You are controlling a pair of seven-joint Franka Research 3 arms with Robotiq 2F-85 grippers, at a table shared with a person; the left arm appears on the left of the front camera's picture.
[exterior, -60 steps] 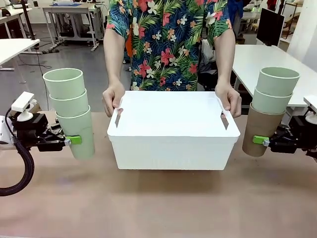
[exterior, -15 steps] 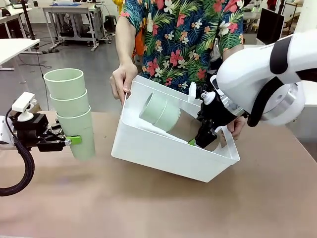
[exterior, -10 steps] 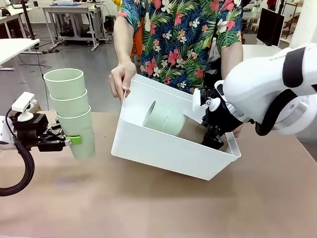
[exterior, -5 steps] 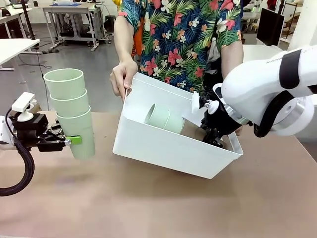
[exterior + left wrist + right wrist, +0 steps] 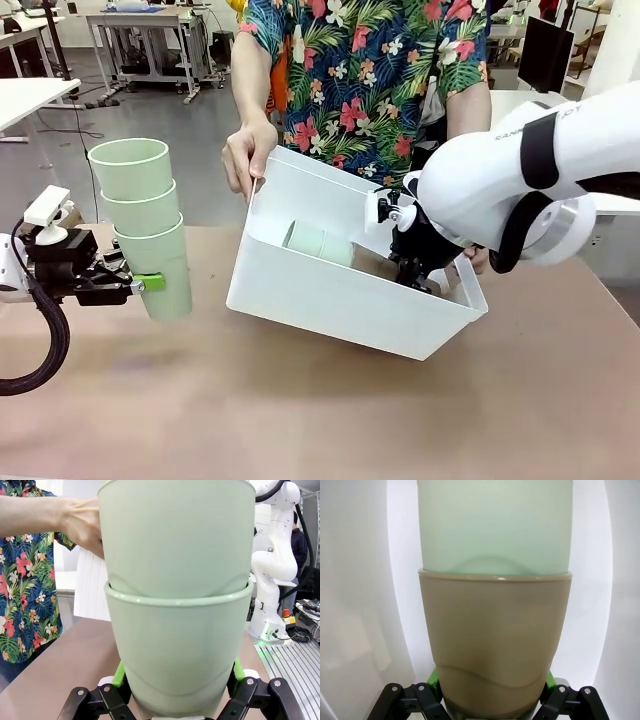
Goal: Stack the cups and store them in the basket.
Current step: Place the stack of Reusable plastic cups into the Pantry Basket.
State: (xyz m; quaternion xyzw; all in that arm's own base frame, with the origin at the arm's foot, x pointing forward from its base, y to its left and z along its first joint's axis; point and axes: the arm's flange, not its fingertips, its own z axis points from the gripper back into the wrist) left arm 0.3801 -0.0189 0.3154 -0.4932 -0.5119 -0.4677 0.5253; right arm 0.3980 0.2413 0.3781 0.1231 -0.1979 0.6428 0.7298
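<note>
— Which step is this?
— Storing. My left hand (image 5: 150, 283) is clamped on the mint stack (image 5: 140, 215) above the tabletop (image 5: 300, 420). The person (image 5: 360, 80) tilts the basket (image 5: 330, 300). Inside it, my right hand (image 5: 420, 275) grips the tan-based stack (image 5: 495, 640).
— Next?
— Likely release, back out, then bring over the mint stack.

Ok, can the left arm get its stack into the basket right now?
Probably not: the basket tips toward the right arm, whose end effector and cups occupy it.

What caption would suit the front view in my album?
Right gripper holds a cup stack inside the basket a person tilts; left gripper holds three green cups.
</note>
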